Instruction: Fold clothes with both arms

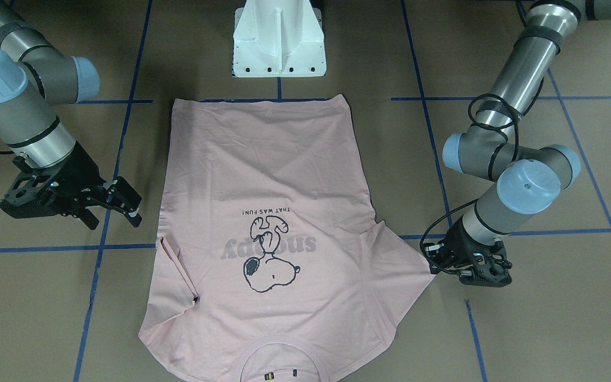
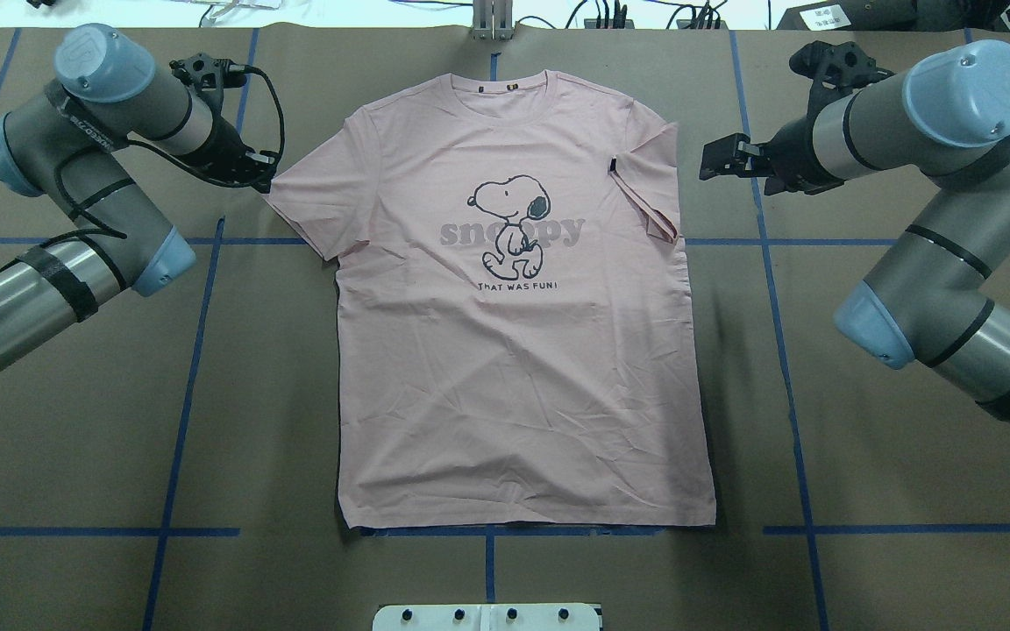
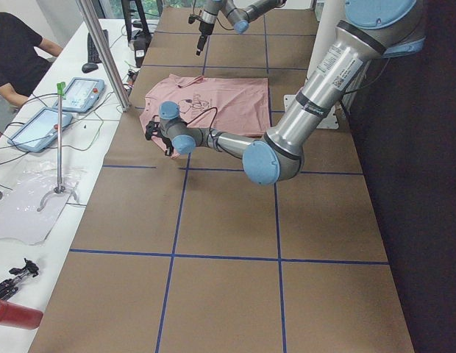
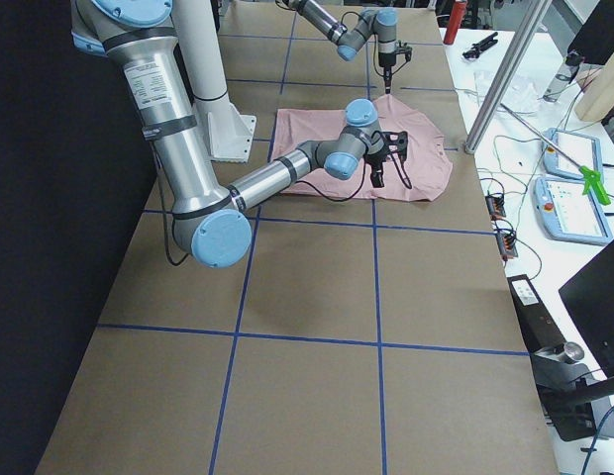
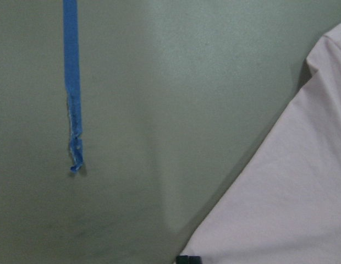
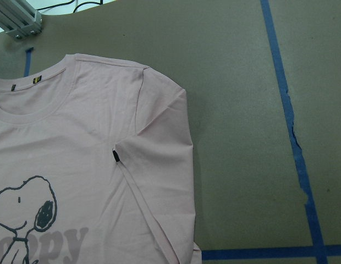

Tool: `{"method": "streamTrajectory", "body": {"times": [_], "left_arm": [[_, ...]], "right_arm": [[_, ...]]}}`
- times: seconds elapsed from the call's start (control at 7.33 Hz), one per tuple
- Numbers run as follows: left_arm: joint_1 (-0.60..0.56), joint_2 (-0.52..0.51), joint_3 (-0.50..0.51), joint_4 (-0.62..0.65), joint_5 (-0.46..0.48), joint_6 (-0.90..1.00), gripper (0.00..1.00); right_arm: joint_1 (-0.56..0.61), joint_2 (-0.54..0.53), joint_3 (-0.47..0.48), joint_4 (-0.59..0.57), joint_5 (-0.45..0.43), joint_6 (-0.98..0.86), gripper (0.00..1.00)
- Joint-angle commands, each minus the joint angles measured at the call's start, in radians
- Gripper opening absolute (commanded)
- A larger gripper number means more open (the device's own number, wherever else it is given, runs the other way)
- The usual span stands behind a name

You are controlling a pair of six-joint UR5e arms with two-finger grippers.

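One flat pink T-shirt (image 2: 522, 368), sleeve (image 2: 648, 180) folded in; right jaws apart, left jaws shut.

Brown table (image 2: 75, 421), blue tape lines (image 2: 75, 531), pink T-shirt (image 2: 514, 377) flat

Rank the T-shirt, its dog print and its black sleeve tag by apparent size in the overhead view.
1. T-shirt, by far the largest.
2. dog print.
3. sleeve tag, a tiny dark mark.

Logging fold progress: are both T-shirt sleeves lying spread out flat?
No, the right-side sleeve is folded inward onto the T-shirt.
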Motion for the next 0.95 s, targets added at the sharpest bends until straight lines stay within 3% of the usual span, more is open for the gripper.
{"method": "streamTrajectory", "body": {"times": [0.0, 0.82], "left_arm": [[0.001, 0.004, -0.005, 0.003, 0.004, -0.056, 0.6], [0.009, 0.013, 0.005, -0.002, 0.009, -0.058, 0.52]], "right_arm": [[0.0, 0.003, -0.001, 0.0, -0.001, 0.002, 1.0], [-0.002, 0.006, -0.003, -0.008, 0.0, 0.002, 1.0]]}}
